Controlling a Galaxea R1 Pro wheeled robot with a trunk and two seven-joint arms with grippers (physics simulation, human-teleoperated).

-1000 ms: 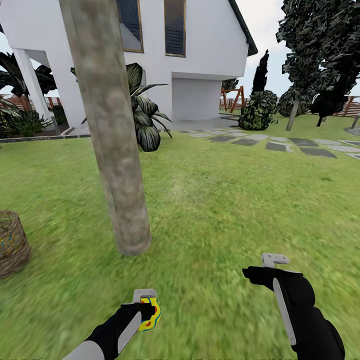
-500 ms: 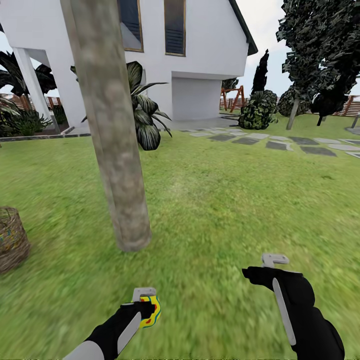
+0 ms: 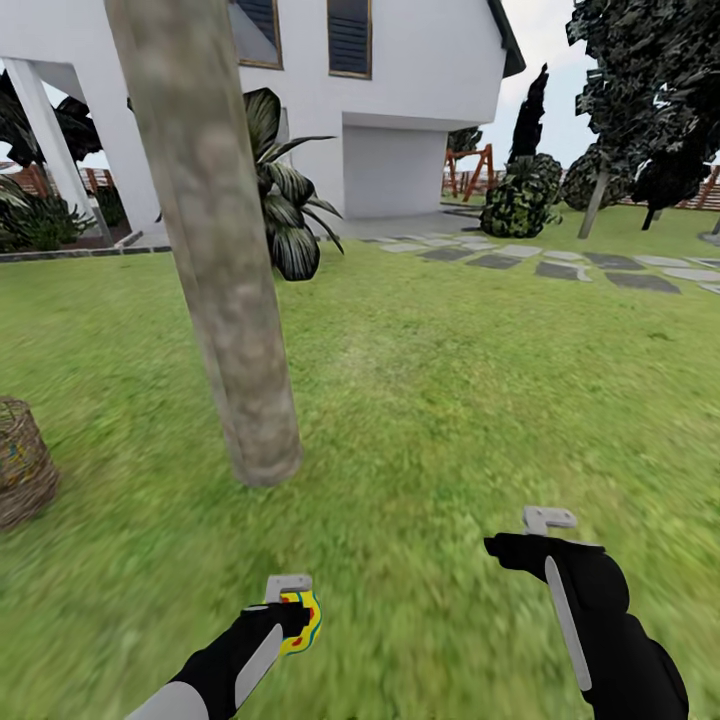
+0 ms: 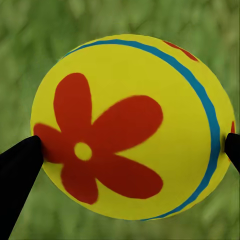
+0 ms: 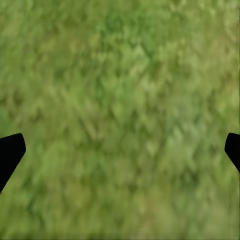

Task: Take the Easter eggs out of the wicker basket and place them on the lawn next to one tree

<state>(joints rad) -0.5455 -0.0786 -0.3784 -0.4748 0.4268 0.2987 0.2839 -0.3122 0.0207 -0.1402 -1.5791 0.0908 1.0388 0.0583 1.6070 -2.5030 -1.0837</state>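
Note:
My left gripper (image 3: 297, 618) is shut on a yellow Easter egg (image 3: 302, 623) with a red flower and a blue band, held above the lawn (image 3: 450, 400) at the lower middle of the head view. The left wrist view has the egg (image 4: 132, 127) large between two black fingertips (image 4: 20, 165). My right gripper (image 3: 520, 540) hangs open over bare grass, its fingertips (image 5: 10, 152) far apart. The tree trunk (image 3: 215, 260) rises just ahead and left of the held egg. The wicker basket (image 3: 20, 465) stands at the left edge, coloured marks showing through its weave.
A white house (image 3: 400, 90) stands behind, with a broad-leaved plant (image 3: 285, 215) beside the trunk. Grey stepping stones (image 3: 560, 265) run across the far right, near dark trees (image 3: 650, 110) and a bush (image 3: 515, 205). Open grass stretches right of the trunk.
The whole head view has shifted: house, trunk base and basket sit slightly higher in the frame, so the camera moved. Both arms hold the same pose, and the egg stays gripped.

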